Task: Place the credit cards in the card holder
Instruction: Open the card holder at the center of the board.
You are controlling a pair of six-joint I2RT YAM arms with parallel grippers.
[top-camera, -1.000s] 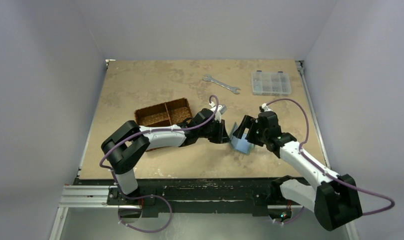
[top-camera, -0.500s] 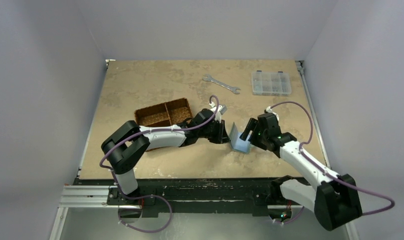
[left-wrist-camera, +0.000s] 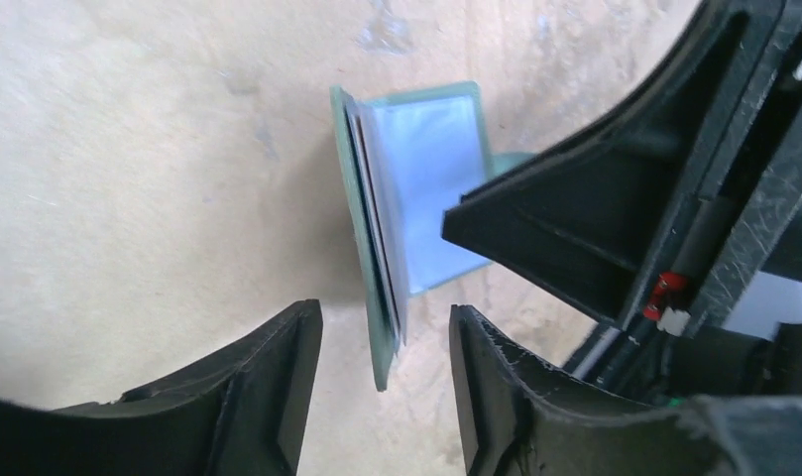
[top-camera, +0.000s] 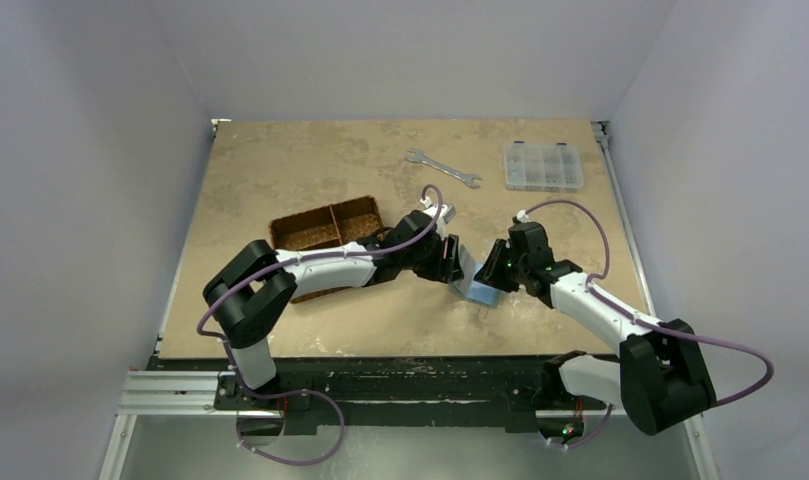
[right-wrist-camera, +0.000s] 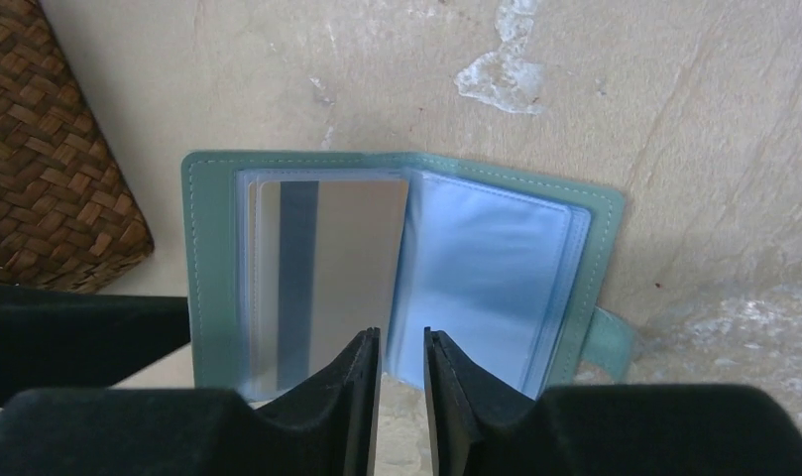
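Left jaws were released: both fingers stood apart, and the raised flap of the card holder ran edge-on into the gap between them. There was clear space on each side and no contact seen.

Right jaws stood nearly together, only a thin slit between the fingers, bare counter showing through it. Their tips sat at the holder's near edge, right at the fold. Could not tell whether they pinched anything.

Card holder lay open on the counter between the two sets of jaws, just ahead of both. It had a teal cover with blue-grey clear pockets inside, and a strap tab stuck out on the side right of the right jaws. From the left wrist view one half lay flat and the other stood up, tilted.

One credit card, silver-grey with a dark stripe, lay against the pocket pages of the half left of the right jaws. Its lower corner was just above one fingertip. Could not tell whether it was fully seated in a pocket.

Brown woven basket sat further left of the right jaws, near the holder but apart from it. Spanner and clear compartment box lay well beyond both sets of jaws, toward the counter's far edge.
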